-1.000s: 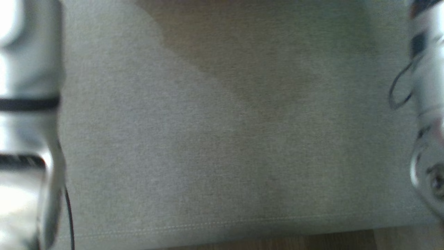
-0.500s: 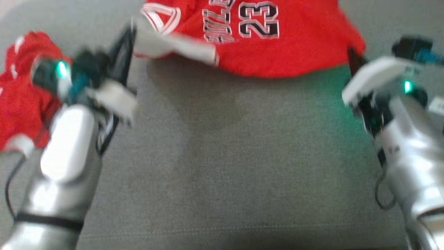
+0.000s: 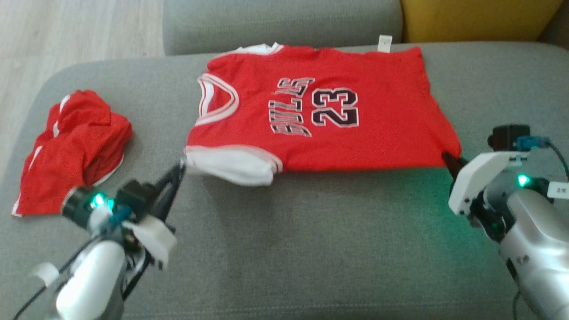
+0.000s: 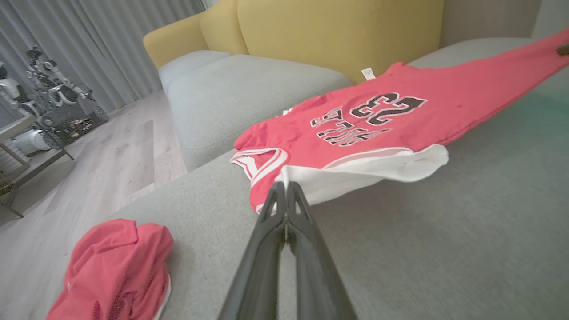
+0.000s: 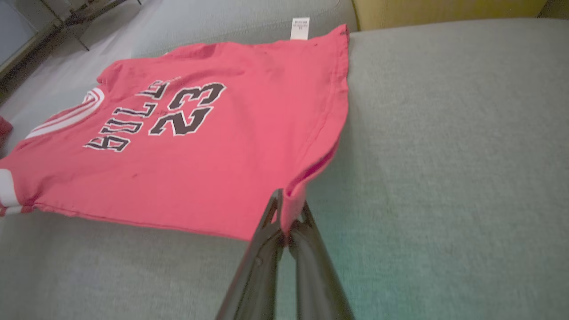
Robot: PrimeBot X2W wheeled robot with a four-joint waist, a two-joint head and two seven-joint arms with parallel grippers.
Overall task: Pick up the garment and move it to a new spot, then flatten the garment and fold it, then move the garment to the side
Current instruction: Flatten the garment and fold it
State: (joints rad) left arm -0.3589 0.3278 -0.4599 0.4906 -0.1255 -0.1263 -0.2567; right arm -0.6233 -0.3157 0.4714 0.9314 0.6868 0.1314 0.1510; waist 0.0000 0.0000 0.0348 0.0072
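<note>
Garment: the red fabric basketball jersey with white sleeves and a black "23" (image 3: 320, 111) is lying spread, front up, on the grey fabric sofa seat (image 3: 311, 249). It is sitting toward 12 o'clock in the head view, collar pointing to 9 o'clock.
Progress: the jersey is looking placed and largely flattened, with its near edge riding slightly above the seat between the two grips. I judge that the folding and the shift to the side are remaining.
Left gripper (image 3: 180, 168): its dark fingers (image 4: 266, 249) are pressing fully together, pinching the white sleeve edge at the jersey's 7 o'clock corner.
Right gripper (image 3: 450, 159): its fingers are clamping closed on the red hem corner at 4 o'clock.
Neighbour: a crumpled red cloth with white piping (image 3: 75, 142) is sitting well apart at 9 o'clock, untouched.
Next: probably laying the near edge flat on the seat and letting go.
</note>
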